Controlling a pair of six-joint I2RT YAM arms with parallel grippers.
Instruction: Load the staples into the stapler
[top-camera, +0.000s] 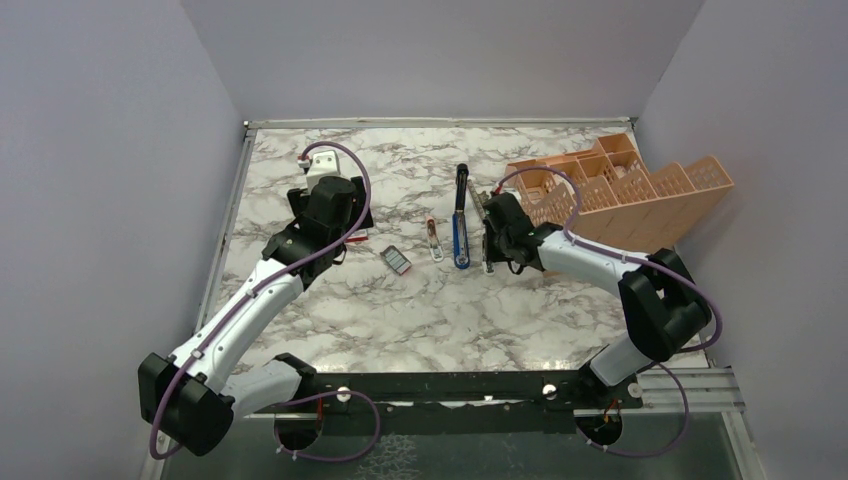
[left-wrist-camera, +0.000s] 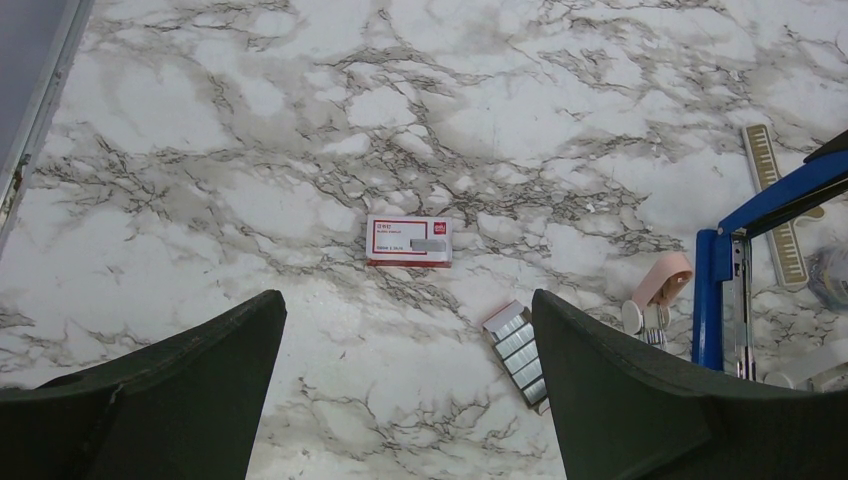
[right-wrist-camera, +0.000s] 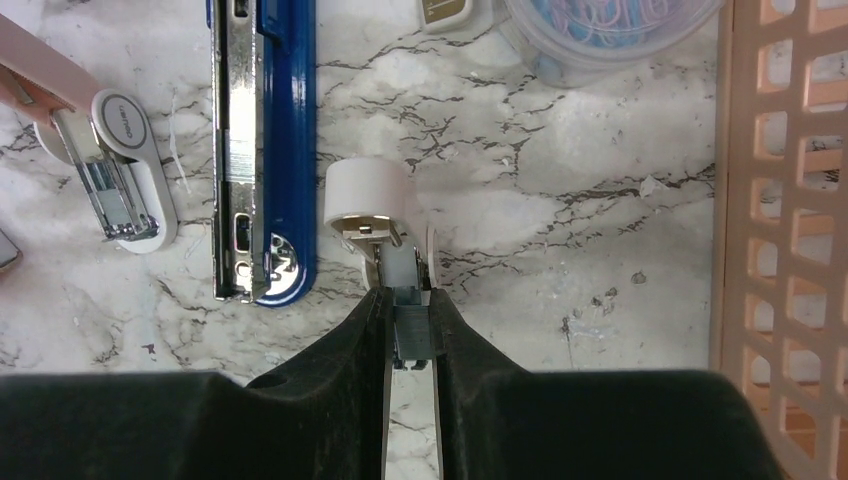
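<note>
The blue stapler (top-camera: 460, 222) lies opened out flat at mid-table, its bare metal channel (right-wrist-camera: 234, 150) facing up beside the blue body (right-wrist-camera: 292, 150). The staples sit as silvery strips in a small dark tray (left-wrist-camera: 518, 352) (top-camera: 397, 260), near the flat red-and-white box (left-wrist-camera: 408, 241). My left gripper (left-wrist-camera: 407, 300) (top-camera: 335, 225) hovers open above the box and tray, holding nothing. My right gripper (right-wrist-camera: 410, 305) (top-camera: 490, 240) is just right of the stapler, shut on a short grey strip of staples (right-wrist-camera: 411, 328). The strip's far end meets a small white round-ended piece (right-wrist-camera: 370, 195).
A peach lattice organiser (top-camera: 620, 195) (right-wrist-camera: 790, 200) lies tipped at the back right, close to the right arm. A clear tub of paper clips (right-wrist-camera: 600, 25) and a tan-and-white block (right-wrist-camera: 445, 10) lie beyond the right gripper. A pink-and-white clip tool (right-wrist-camera: 120, 175) (left-wrist-camera: 662, 288) and a thin ticked metal strip (left-wrist-camera: 775, 205) flank the stapler.
</note>
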